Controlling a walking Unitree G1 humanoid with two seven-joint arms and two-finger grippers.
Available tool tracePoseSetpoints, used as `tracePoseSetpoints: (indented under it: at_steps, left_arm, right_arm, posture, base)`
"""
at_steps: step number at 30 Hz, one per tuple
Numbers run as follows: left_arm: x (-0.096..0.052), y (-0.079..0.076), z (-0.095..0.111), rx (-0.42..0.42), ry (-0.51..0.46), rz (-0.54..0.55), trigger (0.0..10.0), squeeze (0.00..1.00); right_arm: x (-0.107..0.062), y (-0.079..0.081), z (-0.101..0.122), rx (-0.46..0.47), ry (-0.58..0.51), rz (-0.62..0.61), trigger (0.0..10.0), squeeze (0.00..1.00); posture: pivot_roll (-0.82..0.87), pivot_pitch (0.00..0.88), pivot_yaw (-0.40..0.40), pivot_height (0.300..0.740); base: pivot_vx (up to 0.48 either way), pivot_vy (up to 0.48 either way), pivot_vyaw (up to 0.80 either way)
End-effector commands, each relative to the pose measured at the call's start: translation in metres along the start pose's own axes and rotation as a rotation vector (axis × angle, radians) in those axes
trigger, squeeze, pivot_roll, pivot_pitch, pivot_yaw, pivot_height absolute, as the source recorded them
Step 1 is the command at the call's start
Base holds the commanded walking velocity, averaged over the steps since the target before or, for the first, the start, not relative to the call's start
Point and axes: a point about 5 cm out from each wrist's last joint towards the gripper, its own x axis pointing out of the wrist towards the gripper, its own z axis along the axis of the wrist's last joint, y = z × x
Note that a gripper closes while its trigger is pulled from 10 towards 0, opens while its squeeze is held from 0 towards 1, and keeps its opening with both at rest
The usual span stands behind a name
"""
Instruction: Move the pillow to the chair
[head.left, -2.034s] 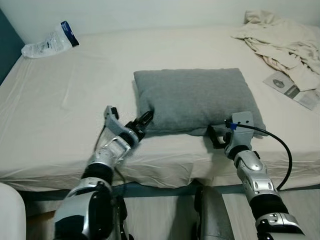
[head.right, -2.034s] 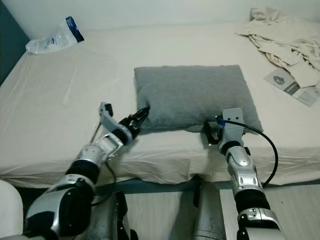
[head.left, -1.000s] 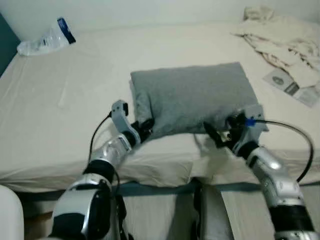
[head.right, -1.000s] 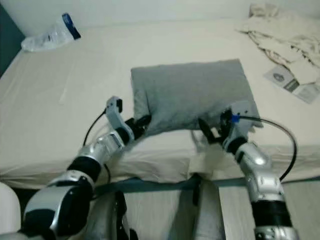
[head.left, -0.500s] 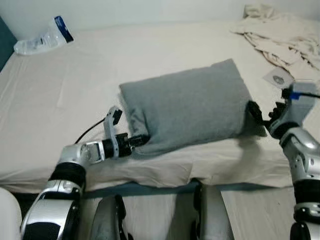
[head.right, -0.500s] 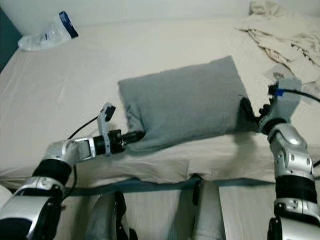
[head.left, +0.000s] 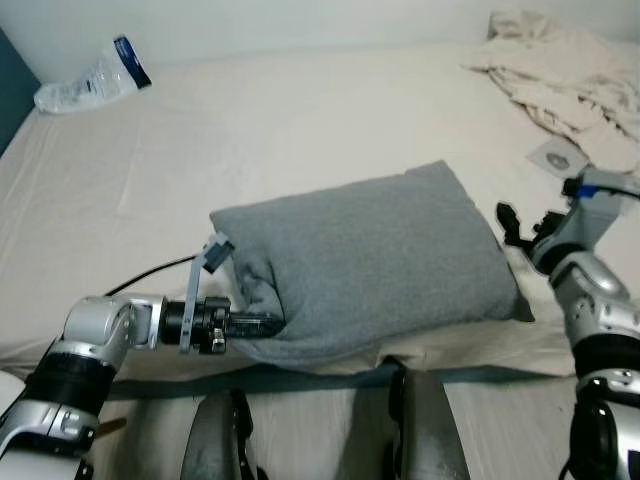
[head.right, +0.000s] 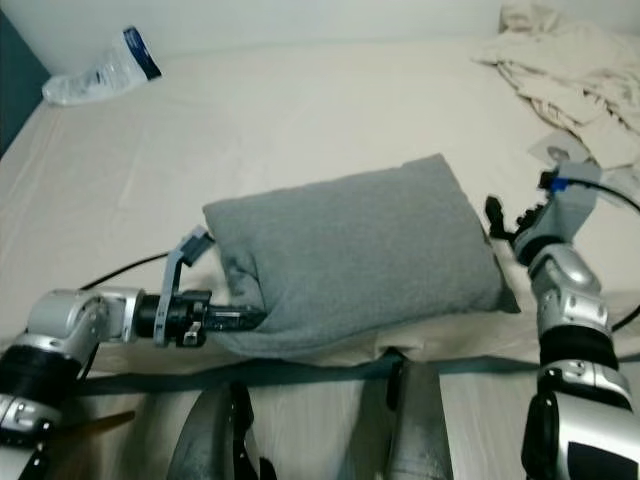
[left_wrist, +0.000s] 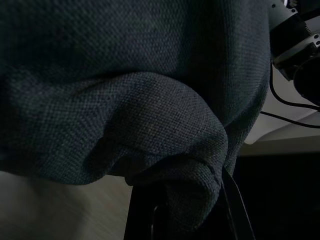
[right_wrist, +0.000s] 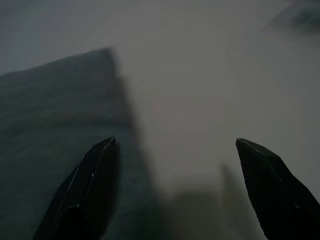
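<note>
The grey pillow (head.left: 370, 265) lies slanted on the cream bed (head.left: 250, 140), its near side reaching the bed's front edge. My left gripper (head.left: 255, 323) is shut on the pillow's near-left corner. In the left wrist view the pillow's fabric (left_wrist: 165, 150) bunches between the fingers of that gripper (left_wrist: 185, 210). My right gripper (head.left: 522, 225) hovers open just beyond the pillow's right edge, apart from it. In the right wrist view the open right gripper (right_wrist: 177, 150) has the pillow's edge (right_wrist: 55, 115) beside one fingertip and bare sheet between the two.
A clear plastic bag with a blue end (head.left: 95, 82) lies at the bed's far left. Crumpled beige cloth (head.left: 570, 70) and a booklet (head.left: 555, 158) lie at the far right. The bed's front edge and wooden floor (head.left: 500, 420) are just below the pillow.
My left gripper has dragged the pillow leftward and toward the bed's front edge. The right gripper left the pillow's near-right corner, swung out to its right side and stands open.
</note>
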Motion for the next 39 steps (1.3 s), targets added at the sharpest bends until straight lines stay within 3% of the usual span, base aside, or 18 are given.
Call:
tracePoseSetpoints:
  at_steps: [1, 6, 11, 12, 13, 17, 18, 21, 22, 24, 25, 27, 30, 38, 39]
  left_arm:
    - [0.014, -0.003, -0.009, 0.006, 0.032, -0.029, 0.0, 0.0]
    - [0.023, -0.002, -0.013, 0.003, 0.033, -0.014, 0.0, 0.0]
    - [0.04, -0.002, -0.021, 0.022, 0.023, 0.014, 0.0, 0.0]
    - [0.048, 0.001, -0.023, 0.052, 0.005, 0.07, 0.0, 0.0]
    - [0.048, 0.001, -0.023, 0.052, 0.005, 0.07, 0.0, 0.0]
    - [0.064, 0.006, -0.021, 0.105, -0.087, 0.208, 0.0, 0.0]
    - [0.068, 0.007, -0.02, 0.097, -0.116, 0.234, 0.0, 0.0]
    - [0.07, 0.007, -0.019, 0.088, -0.134, 0.249, 0.0, 0.0]
    - [0.072, 0.008, -0.02, 0.08, -0.148, 0.268, 0.0, 0.0]
    - [0.075, 0.014, -0.019, 0.069, -0.218, 0.38, 0.0, 0.0]
    - [0.075, 0.014, -0.019, 0.069, -0.218, 0.38, 0.0, 0.0]
    - [0.073, 0.019, -0.016, 0.009, -0.344, 0.523, 0.0, 0.0]
    - [0.07, 0.02, -0.013, -0.036, -0.41, 0.562, 0.0, 0.0]
    - [0.065, 0.016, -0.012, -0.076, -0.511, 0.649, 0.0, 0.0]
    - [0.064, 0.014, -0.01, -0.062, -0.537, 0.675, 0.0, 0.0]
  right_arm:
    - [0.001, 0.015, -0.022, 0.111, 0.055, 0.112, 10.0, 0.0]
    - [0.001, 0.033, -0.044, 0.153, 0.132, 0.212, 10.0, 0.0]
    - [-0.011, 0.053, -0.092, 0.146, 0.318, 0.301, 10.0, 0.0]
    - [-0.016, 0.067, -0.105, 0.172, 0.366, 0.398, 10.0, 0.0]
    - [-0.016, 0.067, -0.105, 0.172, 0.366, 0.398, 10.0, 0.0]
    - [-0.032, 0.091, -0.125, 0.046, 0.461, 0.577, 10.0, 0.0]
    - [-0.034, 0.094, -0.129, -0.011, 0.472, 0.579, 4.9, 0.0]
    - [-0.036, 0.095, -0.131, -0.044, 0.476, 0.578, 4.9, 0.0]
    - [-0.035, 0.093, -0.132, -0.083, 0.469, 0.545, 0.0, 0.0]
    - [-0.034, 0.088, -0.131, -0.138, 0.423, 0.434, 0.0, 0.0]
    - [-0.034, 0.088, -0.131, -0.138, 0.423, 0.434, 0.0, 0.0]
    - [-0.036, 0.081, -0.134, -0.241, 0.388, 0.29, 0.0, 0.0]
    - [-0.04, 0.078, -0.136, -0.278, 0.384, 0.235, 0.0, 0.0]
    - [-0.048, 0.081, -0.13, -0.211, 0.322, 0.179, 0.0, 0.0]
    - [-0.048, 0.087, -0.123, -0.189, 0.275, 0.173, 0.0, 0.0]
  posture:
    - [-0.03, 0.285, 0.078, 0.554]
    - [-0.02, 0.28, 0.073, 0.554]
    - [-0.02, 0.274, 0.069, 0.554]
    - [-0.01, 0.271, 0.063, 0.554]
    - [-0.01, 0.271, 0.063, 0.554]
    - [-0.02, 0.263, 0.058, 0.554]
    - [-0.03, 0.258, 0.056, 0.554]
    - [-0.03, 0.256, 0.055, 0.554]
    - [-0.04, 0.248, 0.05, 0.554]
    - [-0.04, 0.224, 0.043, 0.554]
    - [-0.04, 0.224, 0.043, 0.554]
    - [-0.05, 0.205, 0.039, 0.554]
    - [-0.05, 0.192, 0.039, 0.554]
    - [-0.05, 0.172, 0.036, 0.554]
    - [-0.05, 0.167, 0.034, 0.554]
  base:
    - [0.0, 0.0, 0.0]
    - [0.0, 0.0, 0.0]
    - [0.0, 0.0, 0.0]
    - [0.0, 0.0, 0.0]
    - [0.0, 0.0, 0.0]
    - [0.0, 0.0, 0.0]
    - [0.0, 0.0, 0.0]
    - [0.0, 0.0, 0.0]
    - [0.0, 0.0, 0.0]
    - [0.0, 0.0, 0.0]
    - [0.0, 0.0, 0.0]
    - [0.0, 0.0, 0.0]
    - [0.0, 0.0, 0.0]
    - [0.0, 0.0, 0.0]
    - [0.0, 0.0, 0.0]
